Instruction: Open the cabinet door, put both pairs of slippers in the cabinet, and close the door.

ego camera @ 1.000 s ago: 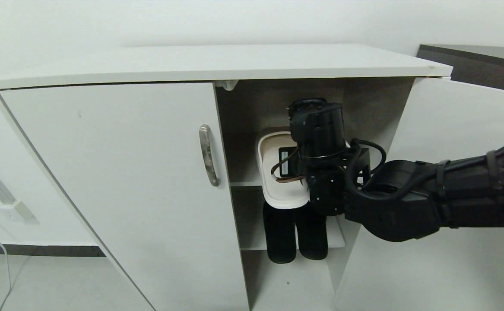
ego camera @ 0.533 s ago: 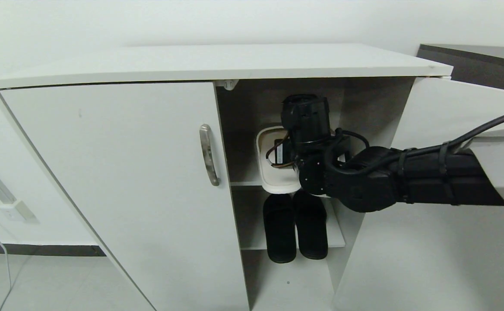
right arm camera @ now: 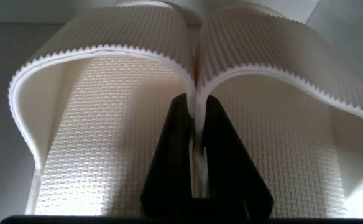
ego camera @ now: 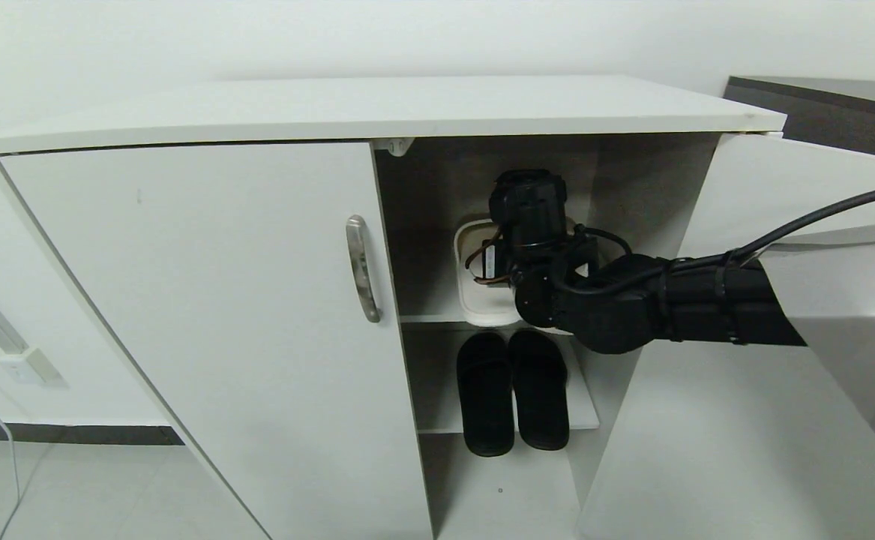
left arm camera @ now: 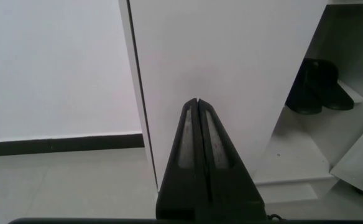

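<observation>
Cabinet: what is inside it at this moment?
A black pair of slippers lies on the lower shelf. A white pair is at the upper shelf, pinched by the right gripper. The closed left door hides the rest.

Plain white wall (ego camera: 107, 45), dark skirting strip (ego camera: 62, 433) above pale floor (ego camera: 92, 487). Far left, white socket box (ego camera: 28, 367) with thin grey cable (ego camera: 4, 433) hanging. Upper right, dark furniture top (ego camera: 827, 112).

No legible text, label or number anywhere.
</observation>
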Controlling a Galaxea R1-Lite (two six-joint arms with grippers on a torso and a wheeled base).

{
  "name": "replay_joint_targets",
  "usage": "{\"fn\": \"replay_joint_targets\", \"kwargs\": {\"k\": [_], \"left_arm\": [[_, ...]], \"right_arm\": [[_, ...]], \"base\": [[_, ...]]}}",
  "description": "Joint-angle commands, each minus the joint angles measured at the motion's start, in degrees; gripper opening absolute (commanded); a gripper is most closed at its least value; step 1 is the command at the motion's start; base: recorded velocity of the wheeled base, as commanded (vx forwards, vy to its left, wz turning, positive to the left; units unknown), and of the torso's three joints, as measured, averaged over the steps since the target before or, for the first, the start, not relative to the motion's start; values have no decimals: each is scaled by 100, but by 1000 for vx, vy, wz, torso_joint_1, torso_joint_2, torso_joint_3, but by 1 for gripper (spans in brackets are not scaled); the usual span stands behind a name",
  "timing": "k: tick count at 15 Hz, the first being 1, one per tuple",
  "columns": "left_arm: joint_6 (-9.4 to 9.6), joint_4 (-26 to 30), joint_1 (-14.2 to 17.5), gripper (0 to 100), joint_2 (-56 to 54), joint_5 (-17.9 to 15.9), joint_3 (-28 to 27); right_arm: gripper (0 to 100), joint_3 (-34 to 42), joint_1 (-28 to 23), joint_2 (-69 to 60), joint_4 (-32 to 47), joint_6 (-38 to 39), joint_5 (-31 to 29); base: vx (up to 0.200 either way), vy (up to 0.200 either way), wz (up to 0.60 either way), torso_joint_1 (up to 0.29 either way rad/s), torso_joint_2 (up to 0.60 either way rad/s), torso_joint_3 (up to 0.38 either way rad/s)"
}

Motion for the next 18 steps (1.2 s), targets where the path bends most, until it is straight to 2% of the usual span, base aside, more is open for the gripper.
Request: {"fn": "replay_joint_targets", "kwargs": {"k": [1,4,9,11,14,16,18], "left_arm": [[4,6,0,0,5,-1,7],[-5,-2,0,0,5,-1,-1],[-5,-2,0,0,5,-1,7],[-14,-2,0,0,5,-1,7],[-14,6,0,0,5,-1,7],[-14,-2,0,0,5,-1,7],[-14,-2,0,0,5,-1,7]], "right_arm": [[100,0,-2,25,-11,2,-6],[100,88,16,-19,-11,-7,-15],[100,1019,332,-810,-63,28,-50],[100,1819,561,-1408,-230,116,-42],[100,3006,842,-2085,-969,90,20],[100,3788,1026,-2507,-1373,72,292],[100,4509,1141,-2885,-1777,72,811]], "base": [[0,0,0,0,0,0],[0,0,0,0,0,0],[0,0,0,0,0,0],[0,0,0,0,0,0],[0,0,0,0,0,0],[0,0,0,0,0,0],[0,0,0,0,0,0]]}}
